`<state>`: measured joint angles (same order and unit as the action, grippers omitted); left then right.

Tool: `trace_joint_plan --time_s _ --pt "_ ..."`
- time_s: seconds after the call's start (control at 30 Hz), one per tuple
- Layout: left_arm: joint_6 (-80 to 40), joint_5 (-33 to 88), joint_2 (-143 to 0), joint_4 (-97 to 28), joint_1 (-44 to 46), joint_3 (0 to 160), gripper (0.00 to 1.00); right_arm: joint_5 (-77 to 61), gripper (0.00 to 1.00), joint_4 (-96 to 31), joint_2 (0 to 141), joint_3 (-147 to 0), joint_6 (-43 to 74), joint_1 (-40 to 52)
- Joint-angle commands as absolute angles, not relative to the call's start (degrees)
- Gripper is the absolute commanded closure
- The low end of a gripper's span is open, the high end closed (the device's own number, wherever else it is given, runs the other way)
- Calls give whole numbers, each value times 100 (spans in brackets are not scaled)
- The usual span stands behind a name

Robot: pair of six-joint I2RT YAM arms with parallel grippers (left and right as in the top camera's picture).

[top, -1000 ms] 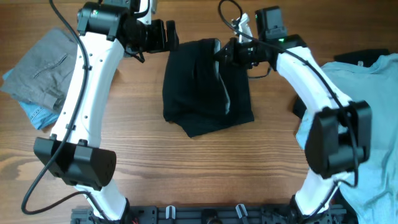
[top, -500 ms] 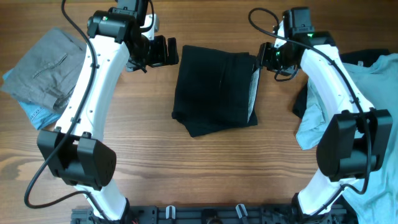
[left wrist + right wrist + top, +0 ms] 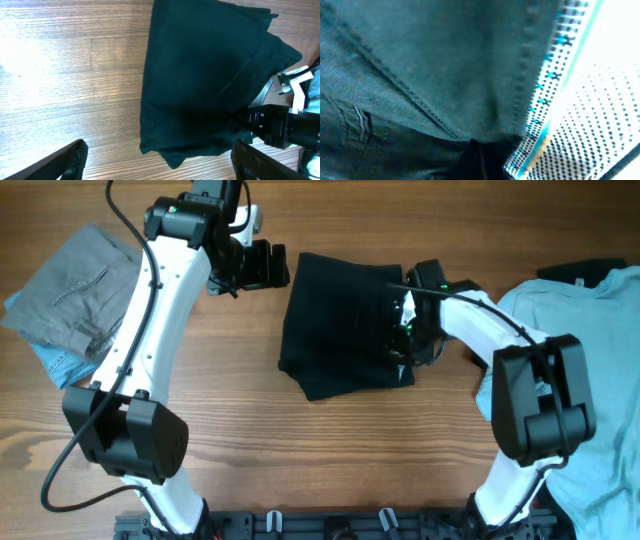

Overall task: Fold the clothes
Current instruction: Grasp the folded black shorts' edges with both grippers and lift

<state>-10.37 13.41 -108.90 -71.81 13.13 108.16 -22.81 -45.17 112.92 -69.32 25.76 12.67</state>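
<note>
A wooden table [image 3: 330,450] (visible grain) fills the background.

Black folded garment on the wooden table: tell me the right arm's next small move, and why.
Probably keep the right gripper closed on the right edge of the black folded garment: it sits pressed there, where pale mesh lining pokes out, while the left gripper hangs open beside it.

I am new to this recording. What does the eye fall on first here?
A folded black garment lies in the middle of the table, the right gripper down at its right edge, where pale lining shows. The left gripper hovers open by its upper-left corner; grey trousers lie far left, a light blue tee far right.
</note>
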Motion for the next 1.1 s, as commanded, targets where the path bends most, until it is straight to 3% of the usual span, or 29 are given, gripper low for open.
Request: trace_joint_plan --time_s 0.0,0.03,0.07,0.1,0.13,0.27,0.33,0.5,0.6,0.63,0.7,0.73,0.87,0.9,0.97,1.07 --pt "-917 1498 -10995 -7207 1339 10779 36 -1966 94 -4654 11507 -6632 2508 1229" --pt "-919 1656 -11017 -7212 1339 10777 62 -2220 92 -4654 11330 -6729 2257 1229" --pt "-919 1885 -11030 -7242 1339 10777 78 -2324 92 -4648 11174 -6803 2156 1229" --pt "-919 2180 -11061 -7317 1347 10774 91 -2412 91 -4604 10899 -6925 2071 1229" --pt "-919 2357 -11078 -7367 1376 10737 96 -2410 91 -4567 10748 -6984 2075 1229" --pt "-923 2445 -11080 -7249 1782 9876 96 -2274 91 -3553 9926 -7094 2150 1229" --pt "-1050 2447 -11080 -6687 2093 8960 96 -2115 82 -2910 9900 -7091 2410 1229" --pt "-1761 2394 -11083 -4705 2340 7225 96 -1153 82 -2698 10724 -7085 2580 1229" --pt "-2342 1608 -11083 -3885 2257 6416 95 -698 83 -2637 11312 -7087 2589 1227" --pt "-2652 1304 -11083 -3850 2178 6250 91 -703 82 -2700 11426 -7087 2593 1210" --pt "-3111 1256 -11083 -3881 1957 6106 68 -705 83 -2939 11493 -7085 2749 1149" --pt "-3306 1278 -11083 -3898 1855 6106 65 -790 83 -3002 11465 -7089 2663 1131" --pt "-3400 1649 -11080 -2963 1452 6108 66 -1479 86 -3326 10884 -7089 1798 1127" --pt "-3605 1778 -11080 -2307 1315 6108 67 -1564 87 -3400 10648 -7089 1802 1127" --pt "-4425 1855 -11080 -687 1090 6108 80 -1848 89 -3315 10125 -7089 1822 1129" --pt "-4591 2023 -11080 1149 904 6237 77 -1885 84 -2961 9762 -7089 1817 1129"
